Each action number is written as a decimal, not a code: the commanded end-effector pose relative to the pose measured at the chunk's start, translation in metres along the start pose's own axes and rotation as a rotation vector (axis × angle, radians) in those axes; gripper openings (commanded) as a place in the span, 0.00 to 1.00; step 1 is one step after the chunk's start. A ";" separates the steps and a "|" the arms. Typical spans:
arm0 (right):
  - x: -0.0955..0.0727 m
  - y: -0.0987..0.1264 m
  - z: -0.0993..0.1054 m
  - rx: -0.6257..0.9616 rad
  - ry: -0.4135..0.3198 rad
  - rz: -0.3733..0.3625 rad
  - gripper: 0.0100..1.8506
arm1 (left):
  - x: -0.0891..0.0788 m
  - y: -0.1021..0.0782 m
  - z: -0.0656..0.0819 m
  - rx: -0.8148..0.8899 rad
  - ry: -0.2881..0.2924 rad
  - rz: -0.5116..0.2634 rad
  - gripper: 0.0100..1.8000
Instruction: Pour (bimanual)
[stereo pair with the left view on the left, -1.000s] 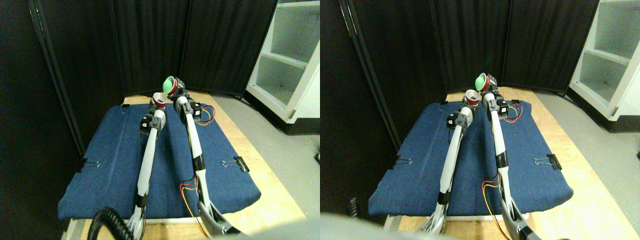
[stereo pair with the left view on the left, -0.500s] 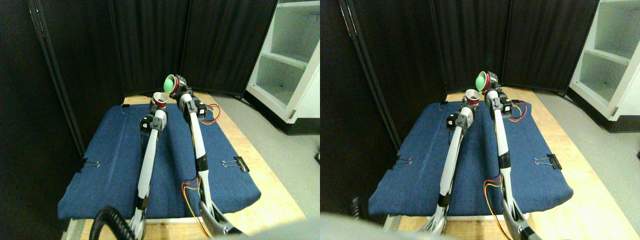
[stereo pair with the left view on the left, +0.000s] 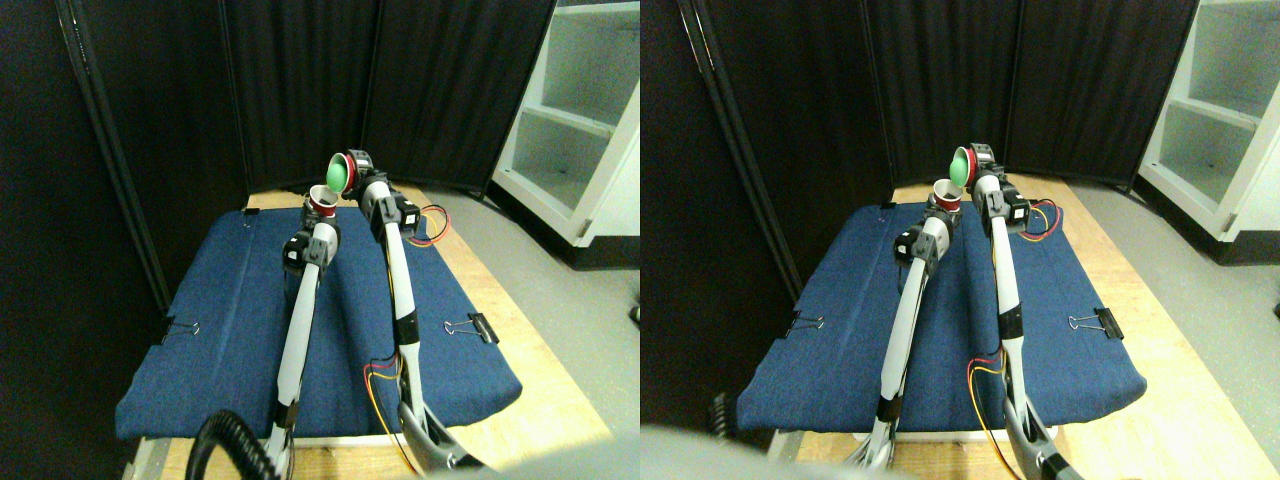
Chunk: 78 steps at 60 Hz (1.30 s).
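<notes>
Right gripper (stereo pair with the left view on the left: 352, 170) clamps the cup with a green ball inside, which has tipped further in the last second, its mouth now facing down-left: the pour looks underway. Just below and left of it, the left gripper (stereo pair with the left view on the left: 319, 215) grasps the red cup (stereo pair with the left view on the left: 321, 202) upright. Beneath both lies the blue cloth (stereo pair with the left view on the left: 220, 320).

two red cups (stereo pair with the left view on the left: 322, 203) (stereo pair with the left view on the left: 340, 172) (one tilted), several binder clips (stereo pair with the left view on the left: 470, 326) (stereo pair with the left view on the left: 182, 327)
</notes>
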 end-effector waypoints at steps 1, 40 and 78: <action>0.000 0.000 0.005 -0.020 -0.032 0.002 0.17 | -0.002 -0.009 -0.002 -0.002 -0.007 -0.042 0.18; 0.004 0.000 0.009 -0.198 -0.059 0.018 0.17 | 0.000 -0.004 0.000 -0.001 -0.011 -0.025 0.18; -0.002 0.003 0.017 -0.143 -0.110 -0.052 0.17 | -0.001 -0.004 -0.003 -0.027 -0.017 -0.025 0.18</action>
